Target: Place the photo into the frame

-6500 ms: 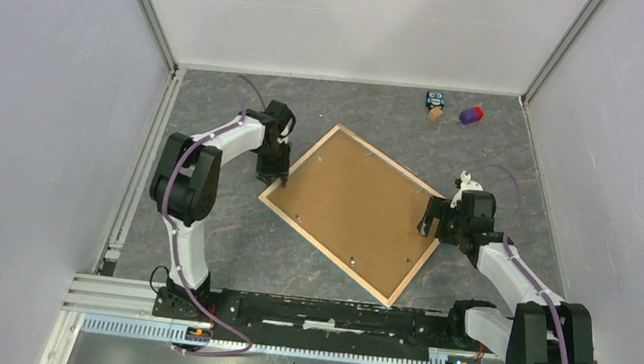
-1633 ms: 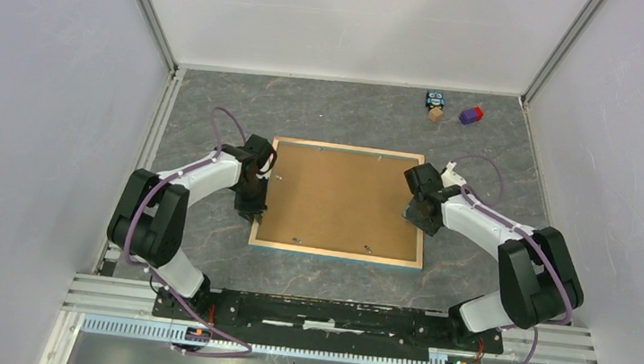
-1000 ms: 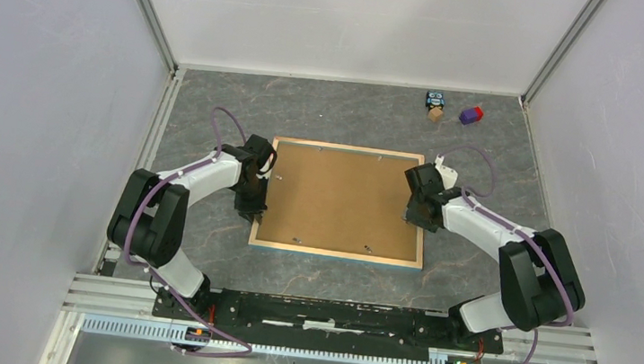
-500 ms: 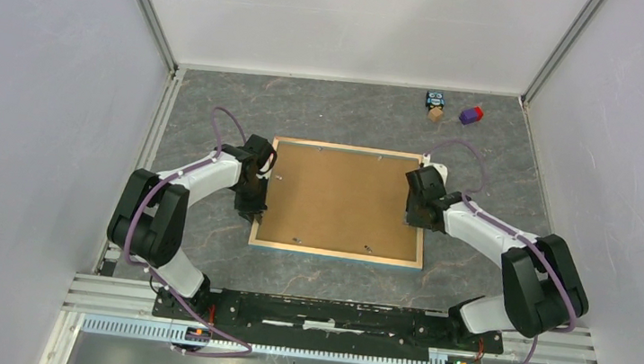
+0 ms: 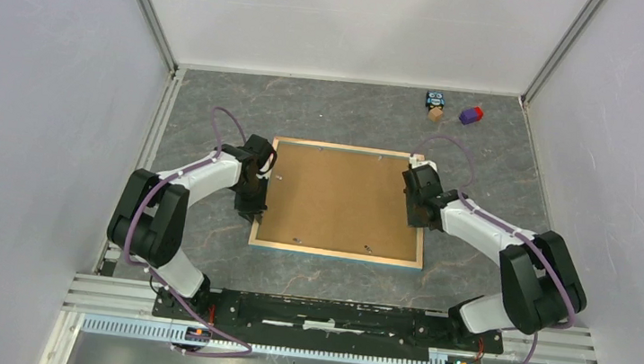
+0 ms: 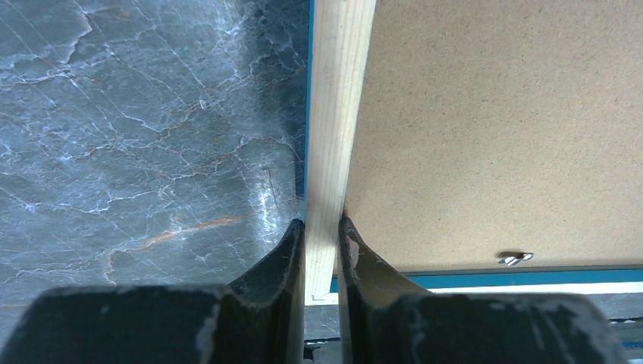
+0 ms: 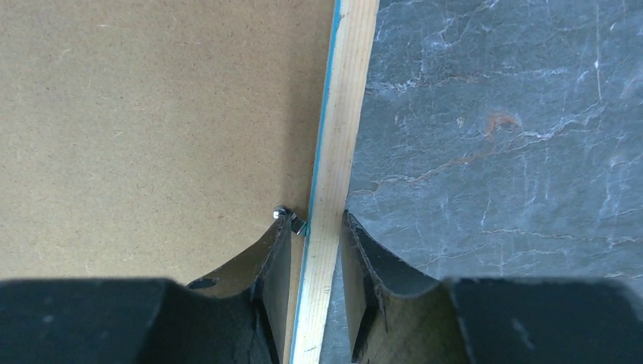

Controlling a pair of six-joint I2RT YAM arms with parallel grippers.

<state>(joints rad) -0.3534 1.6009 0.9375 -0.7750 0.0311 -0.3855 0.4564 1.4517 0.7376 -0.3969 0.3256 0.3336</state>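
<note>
- Left gripper (image 6: pixel 320 227): pinching the frame (image 6: pixel 334 114). One finger (image 6: pixel 284 250) sits on the outer face of the frame's left side rail, the other on the inner face. Both are tight to the pale wood, near the frame's near-left corner.
- Right gripper (image 7: pixel 315 220): straddles the frame's right side rail, about midway along it. The outer finger (image 7: pixel 356 258) touches the wood. The inner one sits by a small metal clip (image 7: pixel 292 221), with perhaps a sliver of gap to the rail. Cannot tell whether it is clamped or only close to it.
- Frame: lies flat, back side up, pale wood uppermost, with a thin blue line showing along its edges. Its sides run parallel to the table (image 5: pixel 344 112) edges.
- Hardboard sheet (image 5: pixel 339 197): plain brown, fills the frame's opening inside the rails. A second clip (image 6: pixel 515 258) lies on it by the frame's near rail.
- Table: grey, marbled, bare all round the frame.
- Beyond the frame's far-right corner, well apart from it: a small wooden figure (image 5: pixel 436 105) and, just beside it, a purple block (image 5: pixel 470 115).
</note>
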